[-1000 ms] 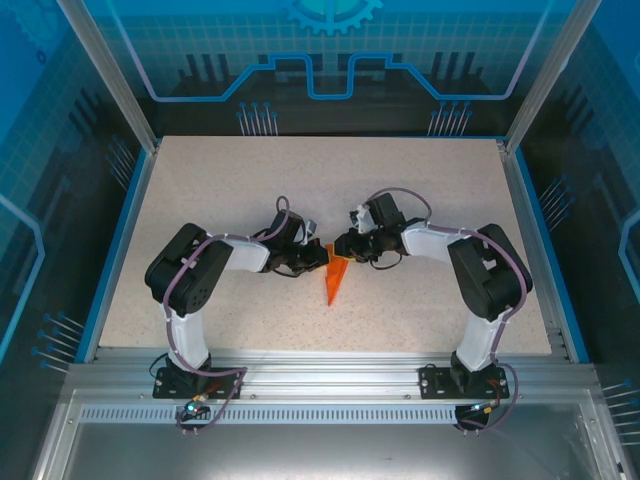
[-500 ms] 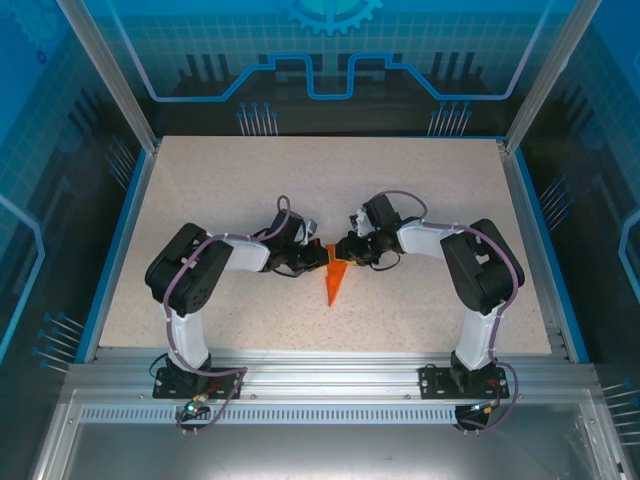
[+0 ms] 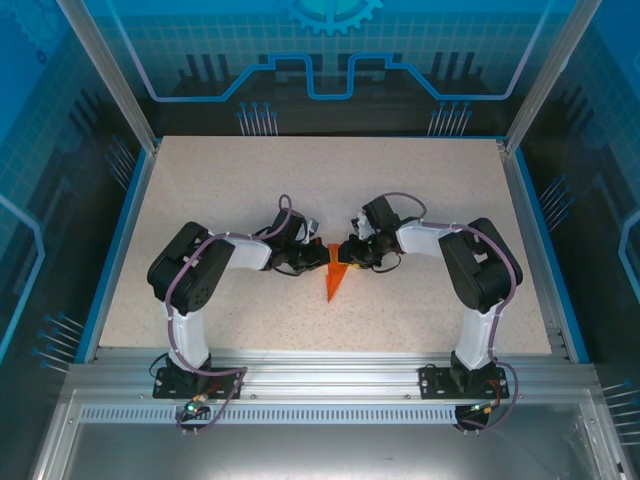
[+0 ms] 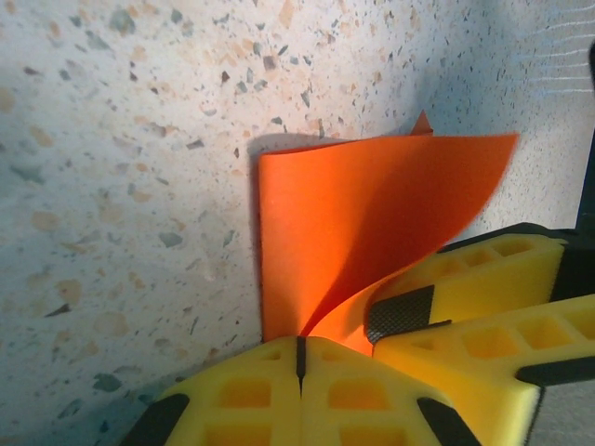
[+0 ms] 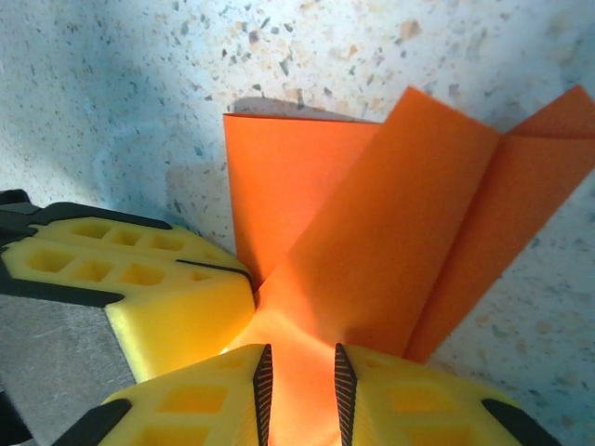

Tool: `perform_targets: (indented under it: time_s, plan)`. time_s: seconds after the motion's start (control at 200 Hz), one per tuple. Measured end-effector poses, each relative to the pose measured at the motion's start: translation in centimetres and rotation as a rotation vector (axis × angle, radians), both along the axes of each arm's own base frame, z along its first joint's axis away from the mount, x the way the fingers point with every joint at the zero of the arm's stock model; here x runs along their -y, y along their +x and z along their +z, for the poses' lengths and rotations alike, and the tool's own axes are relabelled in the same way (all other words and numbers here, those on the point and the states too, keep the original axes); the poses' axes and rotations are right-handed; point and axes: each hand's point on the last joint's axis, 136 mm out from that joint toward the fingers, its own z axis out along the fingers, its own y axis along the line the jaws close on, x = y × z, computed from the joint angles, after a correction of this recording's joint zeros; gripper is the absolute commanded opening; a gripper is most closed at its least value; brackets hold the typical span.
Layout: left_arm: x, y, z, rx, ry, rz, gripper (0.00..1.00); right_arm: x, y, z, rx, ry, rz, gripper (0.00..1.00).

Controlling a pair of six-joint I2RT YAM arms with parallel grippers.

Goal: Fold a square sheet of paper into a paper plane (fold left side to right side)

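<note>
Paper (image 3: 334, 280) sits mid-surface (image 3: 420, 190). It's thin, floppy and creases easily, so grab it by the edges only. Left gripper (image 4: 299, 358) is pressed together on one edge. Right gripper (image 5: 299, 381) is part open, its fingertips resting on a flat part of the paper.

No words or numbers are legible; a gear emblem (image 3: 331, 12) sits on the blue back panel (image 3: 200, 45).
</note>
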Motion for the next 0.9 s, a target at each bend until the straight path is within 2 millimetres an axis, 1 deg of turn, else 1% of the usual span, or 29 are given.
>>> perform_targets:
  time_s: [0.17,0.265,0.37,0.455,0.505,0.615,0.695,0.775,0.9]
  plan:
    - [0.0,0.0,0.0,0.001,0.0,0.0,0.11,0.0,0.0,-0.1,-0.006,-0.003,0.0,0.27]
    - [-0.1,0.0,0.2,0.008,0.003,0.001,0.19,0.0,0.0,-0.1,-0.008,-0.003,0.001,0.27]
    - [-0.6,-0.2,0.9,0.029,0.024,0.005,0.28,0.0,0.0,-0.2,-0.009,-0.003,0.001,0.27]
    - [-1.6,-0.8,2.3,0.05,0.044,0.018,0.34,-0.1,0.0,-0.2,-0.011,0.0,0.002,0.27]
    - [-2.0,-1.1,3.5,0.075,0.047,0.02,0.35,-0.1,0.0,-0.2,-0.01,0.0,0.003,0.27]
    - [-2.5,-2.0,7.3,0.155,0.011,0.017,0.34,-0.1,0.0,-0.2,-0.01,0.0,0.003,0.28]
    - [-2.3,-3.0,9.2,0.199,-0.015,0.0,0.33,-0.1,0.0,-0.2,-0.01,0.001,0.003,0.28]
    - [-1.2,-4.5,9.9,0.221,-0.032,-0.055,0.33,-0.1,0.0,-0.2,-0.01,0.001,0.003,0.28]
    - [1.0,-6.8,9.4,0.199,-0.047,-0.143,0.3,-0.1,0.0,-0.2,-0.01,0.001,0.003,0.28]
